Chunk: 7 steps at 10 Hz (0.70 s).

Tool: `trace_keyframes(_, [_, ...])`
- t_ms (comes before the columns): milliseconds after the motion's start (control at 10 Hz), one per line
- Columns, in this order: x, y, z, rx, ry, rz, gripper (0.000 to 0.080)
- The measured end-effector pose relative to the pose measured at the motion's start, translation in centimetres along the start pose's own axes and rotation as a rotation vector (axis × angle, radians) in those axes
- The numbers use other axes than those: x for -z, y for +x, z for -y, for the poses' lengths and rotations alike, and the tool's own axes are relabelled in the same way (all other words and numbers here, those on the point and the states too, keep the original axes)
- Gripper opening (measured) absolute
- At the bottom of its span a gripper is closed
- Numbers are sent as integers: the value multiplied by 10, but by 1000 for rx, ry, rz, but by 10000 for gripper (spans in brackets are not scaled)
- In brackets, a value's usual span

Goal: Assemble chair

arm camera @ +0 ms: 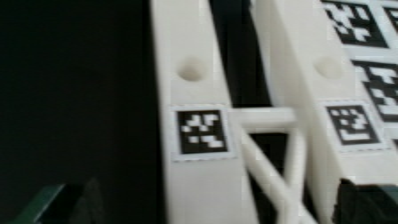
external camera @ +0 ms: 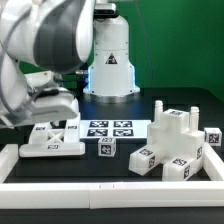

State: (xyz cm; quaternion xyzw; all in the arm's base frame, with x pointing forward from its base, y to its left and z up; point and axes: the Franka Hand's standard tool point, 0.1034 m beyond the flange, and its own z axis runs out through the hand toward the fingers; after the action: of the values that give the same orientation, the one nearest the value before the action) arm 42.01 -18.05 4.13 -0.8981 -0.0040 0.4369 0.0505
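A flat white chair panel (external camera: 50, 139) with tags lies at the exterior view's left. My gripper (external camera: 51, 120) hangs right over it, low and close. In the wrist view the panel fills the frame: two long white bars (arm camera: 199, 90), each with a tag and a hole, joined by crossed braces (arm camera: 267, 175). My gripper (arm camera: 222, 205) is open, with dark fingertips (arm camera: 75, 198) on either side of the left bar, the right one over the right bar, and a gap on the left. A small tagged cube (external camera: 105, 147) lies mid-table. A stepped cluster of white chair pieces (external camera: 176, 142) stands at the right.
The marker board (external camera: 110, 128) lies flat behind the cube; its tags show at the wrist view's edge (arm camera: 361, 22). A low white border rail (external camera: 110, 188) runs along the front and sides. The robot base (external camera: 110, 60) stands at the back.
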Motion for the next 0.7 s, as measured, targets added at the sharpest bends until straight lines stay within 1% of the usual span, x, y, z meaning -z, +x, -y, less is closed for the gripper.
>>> trace_keyframes(100, [-1,2,4,-7,2,2,649])
trace_keyframes(500, [-3,3,3,-13,3,3,649])
trace_keyframes(600, [-11,5,0,-50,-1,25,649])
trace_keyframes(700, [-19,8,-3,-87,-15,62,649])
